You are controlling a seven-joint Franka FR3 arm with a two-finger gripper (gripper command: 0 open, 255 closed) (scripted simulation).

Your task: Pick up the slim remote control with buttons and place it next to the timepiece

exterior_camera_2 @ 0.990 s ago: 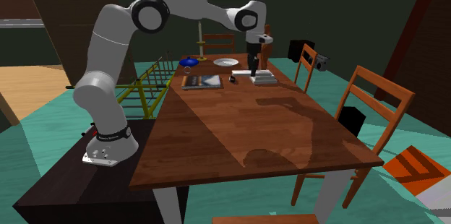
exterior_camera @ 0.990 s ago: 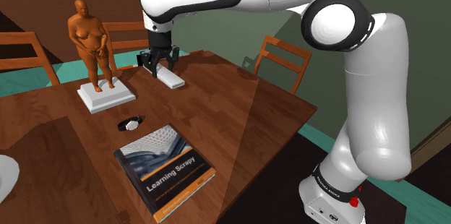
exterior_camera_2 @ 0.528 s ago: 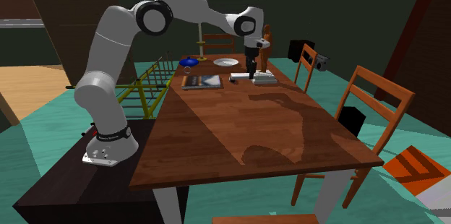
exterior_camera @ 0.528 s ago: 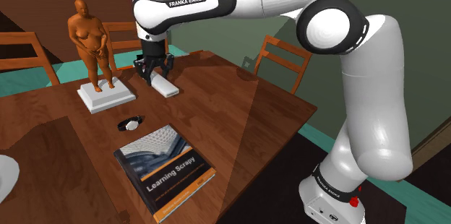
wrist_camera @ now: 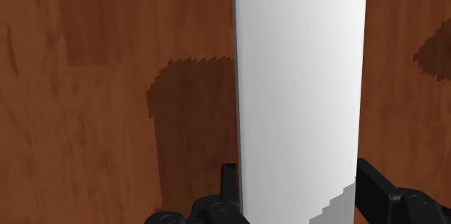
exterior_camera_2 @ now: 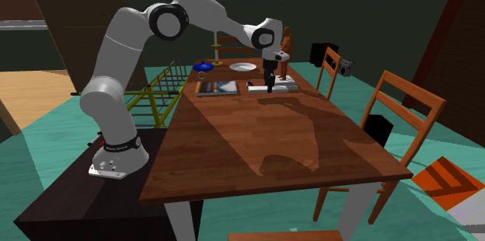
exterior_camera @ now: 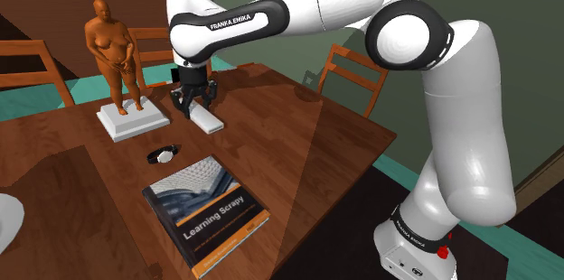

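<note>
Pincer pinching white remote at one end, apparently just clear of tabletop, centre-left of shoulder view. Remote's long axis points lower right. Watch lies lower left of pincer, near.

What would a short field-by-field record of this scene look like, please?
hand: shut on the remote
remote: plain white slab, clasped between the black fingers, casting a shadow on the table
watch: lying on the table between the statue and the book, apart from the remote
statue: orange figure, standing upright
book: closed, cover reads "Learning Scrapy"
table: brown wood
</note>
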